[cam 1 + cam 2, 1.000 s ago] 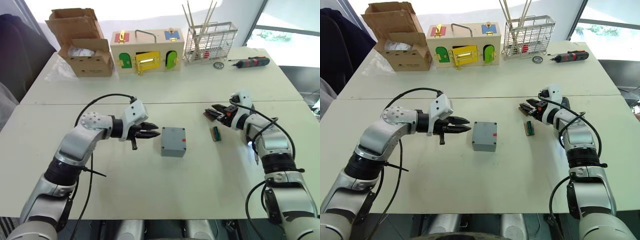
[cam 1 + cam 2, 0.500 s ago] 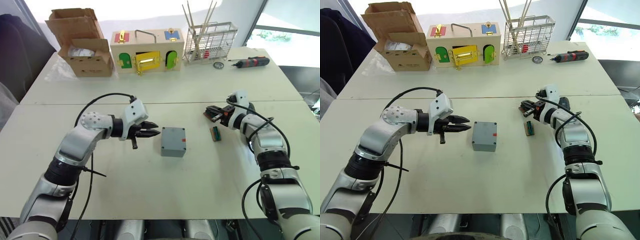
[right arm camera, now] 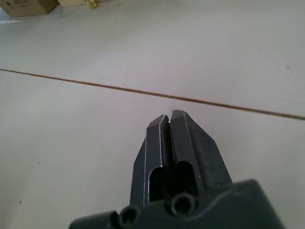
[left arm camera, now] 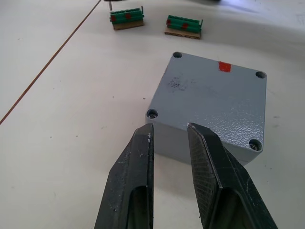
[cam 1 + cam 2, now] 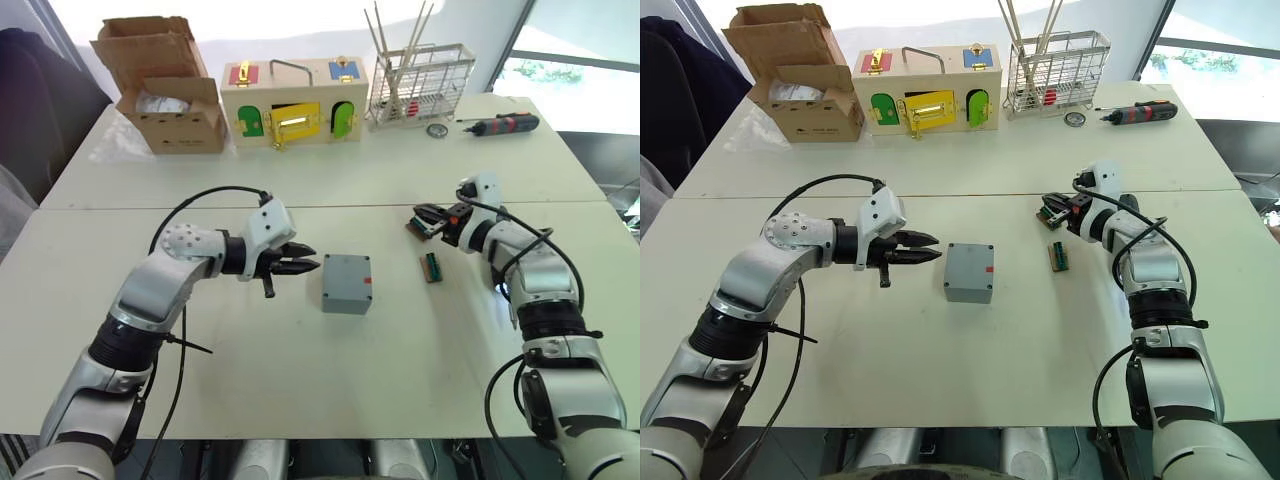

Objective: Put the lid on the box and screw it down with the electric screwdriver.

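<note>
At the far left of the tabletop [image 5: 300,400] a cardboard box [image 5: 160,85] is seen, with a wooden box [image 5: 293,100] with coloured doors beside it. The left arm is bent at the elbow and reaches across toward the middle, its forearm held roughly level over the tabletop. The left tool [image 5: 305,264] is pointed at the box [image 5: 347,283] and is held just short of it, apart from its near side. In the left wrist view its fingers [image 4: 136,176] are parted by a narrow gap, and nothing is held between them. The box rests on the tabletop at the centre, closed by the lid [image 4: 214,102], which lies flush on top with screw holes at its corners and a red mark near one edge. Just right of the box a small green block [image 5: 431,267] lies on the tabletop. A wire rack [image 5: 420,85] stands at the back. The right arm is bent and reaches inward, with the right tool [image 5: 425,218] held low over the tabletop beyond the green block; its fingers [image 3: 174,143] are pressed together, empty. A red-and-black screwdriver [image 5: 500,124] lies at the far right.
</note>
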Controlling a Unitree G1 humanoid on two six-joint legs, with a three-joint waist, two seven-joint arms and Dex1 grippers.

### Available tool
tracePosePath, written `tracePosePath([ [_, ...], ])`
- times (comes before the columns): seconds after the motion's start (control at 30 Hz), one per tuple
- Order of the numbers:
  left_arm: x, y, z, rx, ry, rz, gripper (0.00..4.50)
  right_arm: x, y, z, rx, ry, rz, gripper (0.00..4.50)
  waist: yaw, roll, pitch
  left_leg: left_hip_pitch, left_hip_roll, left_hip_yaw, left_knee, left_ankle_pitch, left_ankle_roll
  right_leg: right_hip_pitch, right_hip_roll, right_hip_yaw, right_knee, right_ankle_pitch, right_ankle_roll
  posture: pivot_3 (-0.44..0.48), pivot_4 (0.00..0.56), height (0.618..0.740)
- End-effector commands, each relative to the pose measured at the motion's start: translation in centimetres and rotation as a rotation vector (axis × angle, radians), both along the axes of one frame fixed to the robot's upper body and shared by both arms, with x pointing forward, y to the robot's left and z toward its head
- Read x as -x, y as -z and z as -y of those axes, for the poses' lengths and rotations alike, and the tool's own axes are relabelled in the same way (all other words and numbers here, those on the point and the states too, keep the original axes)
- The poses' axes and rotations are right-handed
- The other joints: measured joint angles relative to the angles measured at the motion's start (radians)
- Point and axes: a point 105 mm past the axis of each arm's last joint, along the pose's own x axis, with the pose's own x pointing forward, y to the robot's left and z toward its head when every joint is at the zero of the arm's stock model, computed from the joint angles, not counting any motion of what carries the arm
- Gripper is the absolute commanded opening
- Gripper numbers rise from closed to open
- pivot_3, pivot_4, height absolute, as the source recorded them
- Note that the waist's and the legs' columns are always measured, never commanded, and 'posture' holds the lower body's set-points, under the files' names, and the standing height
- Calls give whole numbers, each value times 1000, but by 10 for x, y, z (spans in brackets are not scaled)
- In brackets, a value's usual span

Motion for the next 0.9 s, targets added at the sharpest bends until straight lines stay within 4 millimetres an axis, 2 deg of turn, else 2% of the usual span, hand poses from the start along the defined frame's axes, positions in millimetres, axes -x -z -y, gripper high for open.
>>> tracePosePath([
  [0.03, 0, -6, 2, 6, 13, 41, 1076, 2, -35, 2, -15, -6, 97, 55, 0, 0, 0, 0, 0, 0, 0, 0, 0, 0, 0, 0, 0, 0, 0, 0, 150, 731],
  [0.07, 0, -7, 2, 8, 14, 42, 1076, 2, -38, 3, -15, -5, 104, 55, 1, 0, 0, 0, 0, 0, 0, 0, 0, 0, 0, 0, 0, 0, 0, 0, 150, 731],
  [0.13, 0, -10, 2, 20, 17, 44, 1076, 8, -57, 1, -24, -24, 148, 55, 1, 0, 0, 0, 0, 0, 0, 0, 0, 0, 0, 0, 0, 0, 0, 0, 150, 731],
  [0.2, 3, -16, 2, 41, 26, 42, 1076, 23, -77, -11, -41, -108, 179, 55, 1, 0, 0, 0, 0, 0, 0, 0, 0, 0, 0, 0, 0, 0, 0, 0, 150, 731],
  [0.23, 6, -19, 1, 46, 35, 37, 1076, 34, -81, -19, -43, -166, 171, 55, 1, 0, 0, 0, 0, 0, 0, 0, 0, -1, 0, 0, 0, 0, 0, 0, 150, 731],
  [0.33, 22, -17, -3, -2, 100, 17, 1076, 70, -74, -48, -29, -350, 91, 55, 1, 0, 0, 0, 0, -1, -1, 0, 0, -1, 0, 0, 0, 0, 0, 0, 150, 731],
  [0.43, 39, -14, -4, -37, 155, -9, 1076, 97, -57, -66, -16, -449, 1, 55, 1, 0, 0, 0, 1, -1, -2, 0, 0, -1, 0, 0, 0, 0, 0, 0, 150, 731],
  [0.5, 45, -11, -5, -63, 168, -13, 1076, 109, -48, -74, -17, -482, -36, 55, 4, 0, 0, 0, 0, -1, -1, 0, 1, 0, 0, 1, 0, 0, 0, 0, 150, 731],
  [0.63, 52, -11, -3, -47, 178, -34, 1076, 114, -35, -84, -42, -485, -65, 55, 6, 0, 0, 0, 0, -1, 1, -3, 5, 1, 0, 1, 0, 0, 0, 0, 150, 731],
  [0.9, 46, -14, -5, -40, 140, -25, 1076, 106, -29, -89, -55, -466, -64, 55, 4, 0, 0, 0, 0, -1, 1, -1, 1, 1, 0, 0, 0, 0, 0, 0, 150, 731],
])
